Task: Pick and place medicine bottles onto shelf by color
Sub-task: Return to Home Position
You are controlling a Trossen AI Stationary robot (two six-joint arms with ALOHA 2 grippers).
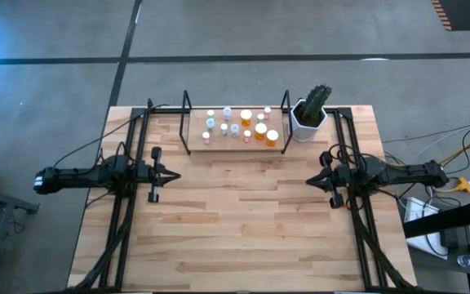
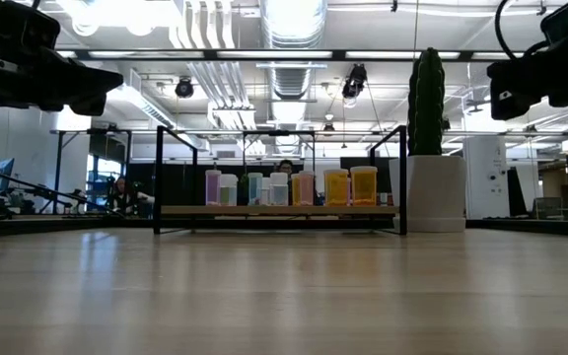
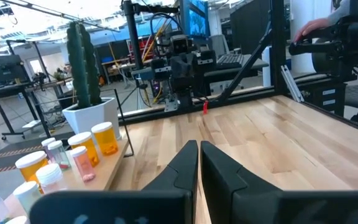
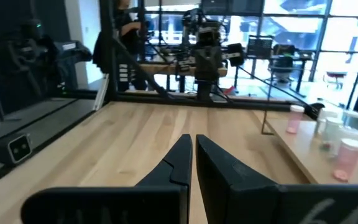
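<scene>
The front stretch of the desk (image 1: 235,245) is bare plank from its near edge up to the arms, with open room right across its width. Partway back, the left gripper (image 1: 176,174) hangs on the left side and points in toward the middle. Its fingers (image 3: 182,165) are drawn together with only a slit between them, and they hold nothing. Opposite it, the right gripper (image 1: 310,180) points in from the right side. Its fingers (image 4: 178,158) are likewise pressed nearly tip to tip and are empty. A broad run of bare wood lies between the two grippers, and each arm reaches in from its own side edge of the desk. Farther back, close to the far edge and about centred, stands the shelf (image 1: 196,147), well apart from both sets of fingers and behind the gap between them. The medicine bottles (image 1: 246,117) all stand upright on its board between the black wire uprights. The orange ones (image 2: 336,185) are gathered at the right end, the clear and greenish ones (image 2: 228,189) are mostly toward the left end, and the pinkish ones are spread along the board. Just beside the shelf's right end is a white pot (image 1: 307,126) holding a tall cactus (image 2: 425,89), near the desk's far right corner. Past the far edge there is only grey floor (image 1: 300,33).
</scene>
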